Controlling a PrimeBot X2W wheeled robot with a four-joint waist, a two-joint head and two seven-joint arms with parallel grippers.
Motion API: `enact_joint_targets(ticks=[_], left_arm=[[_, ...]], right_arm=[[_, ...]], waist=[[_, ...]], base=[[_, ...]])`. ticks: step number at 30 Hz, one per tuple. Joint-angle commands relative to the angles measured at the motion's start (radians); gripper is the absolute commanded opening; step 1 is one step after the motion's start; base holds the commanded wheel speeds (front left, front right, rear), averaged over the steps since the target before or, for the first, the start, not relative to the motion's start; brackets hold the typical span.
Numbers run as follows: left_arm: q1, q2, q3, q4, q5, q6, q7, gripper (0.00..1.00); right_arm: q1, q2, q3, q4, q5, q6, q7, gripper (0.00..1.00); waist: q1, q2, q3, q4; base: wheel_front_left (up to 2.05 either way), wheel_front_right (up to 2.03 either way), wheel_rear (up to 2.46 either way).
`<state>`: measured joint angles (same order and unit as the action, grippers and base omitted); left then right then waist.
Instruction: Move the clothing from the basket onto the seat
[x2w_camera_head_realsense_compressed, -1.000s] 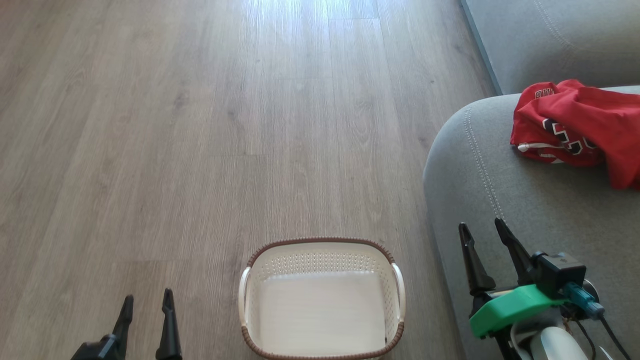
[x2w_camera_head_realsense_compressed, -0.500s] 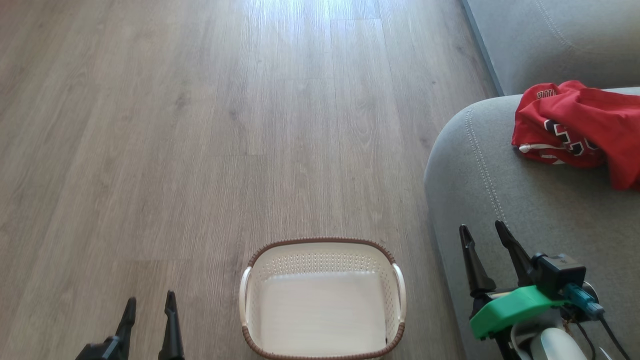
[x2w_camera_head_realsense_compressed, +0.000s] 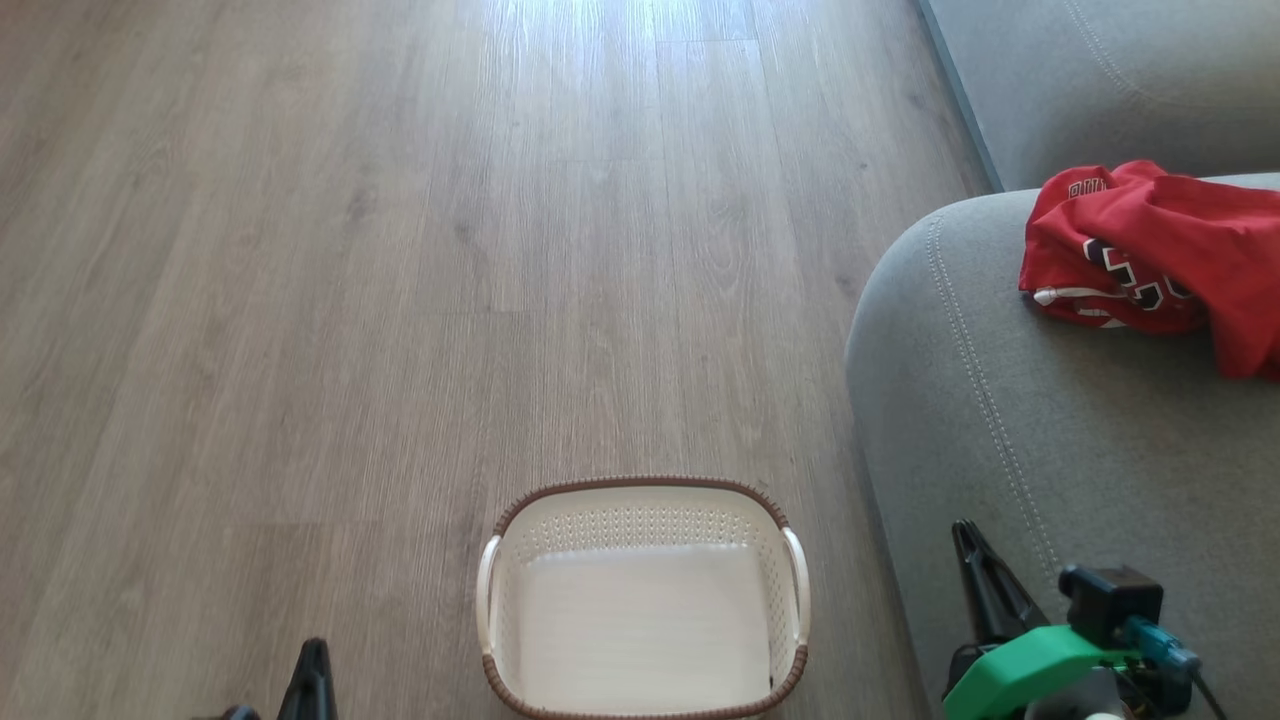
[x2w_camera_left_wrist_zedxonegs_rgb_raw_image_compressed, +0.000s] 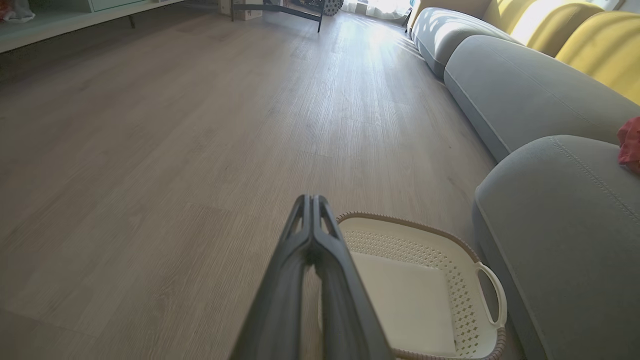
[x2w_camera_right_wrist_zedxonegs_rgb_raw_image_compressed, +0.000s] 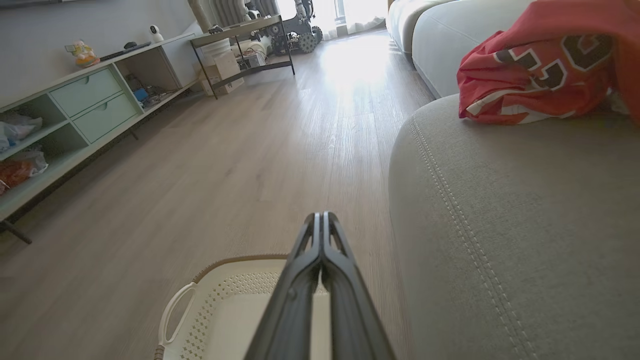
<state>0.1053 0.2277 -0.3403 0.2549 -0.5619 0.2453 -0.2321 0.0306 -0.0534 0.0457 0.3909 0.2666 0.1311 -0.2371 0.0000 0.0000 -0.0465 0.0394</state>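
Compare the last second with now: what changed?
The left gripper and the right gripper both shut their jaws on nothing and drew back toward the bottom of the head view. The basket stayed empty and in place, and the jersey stayed on the sofa.

In the head view the jersey (x2w_camera_head_realsense_compressed: 1150, 250) runs off the edge at 3 o'clock, so its full spread cannot be told. The basket (x2w_camera_head_realsense_compressed: 640, 483) loses its near rim at 6 o'clock. The left hand (x2w_camera_head_realsense_compressed: 314, 650) is cut to a dark tip at 7 o'clock. The right hand (x2w_camera_head_realsense_compressed: 968, 532), at 5 o'clock, is cut off below, its base behind a green mount (x2w_camera_head_realsense_compressed: 1010, 665). In the right wrist view, clutter (x2w_camera_right_wrist_zedxonegs_rgb_raw_image_compressed: 17, 127) on the shelf (x2w_camera_right_wrist_zedxonegs_rgb_raw_image_compressed: 95, 107) at 9 o'clock is too small to name.
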Motion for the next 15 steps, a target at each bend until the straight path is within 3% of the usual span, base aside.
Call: enact_joint_targets(ticks=[1, 15], left_arm=[[-0.025, 0.006, 0.018, -0.030, -0.015, -0.005, 0.003, 0.00], [-0.049, -0.016, 0.072, -0.038, -0.147, -0.042, 0.045, 0.00]], right_arm=[[-0.044, 0.000, -0.006, -0.036, 0.021, 0.000, 0.006, 0.00], [-0.058, 0.000, -0.025, -0.048, 0.188, 0.000, 0.049, 0.00]], waist=[[0.0000, 0.0000, 0.000, 0.000], [0.0000, 0.0000, 0.006, -0.005]], base=[[0.00, 0.00, 0.00], [0.00, 0.00, 0.00]])
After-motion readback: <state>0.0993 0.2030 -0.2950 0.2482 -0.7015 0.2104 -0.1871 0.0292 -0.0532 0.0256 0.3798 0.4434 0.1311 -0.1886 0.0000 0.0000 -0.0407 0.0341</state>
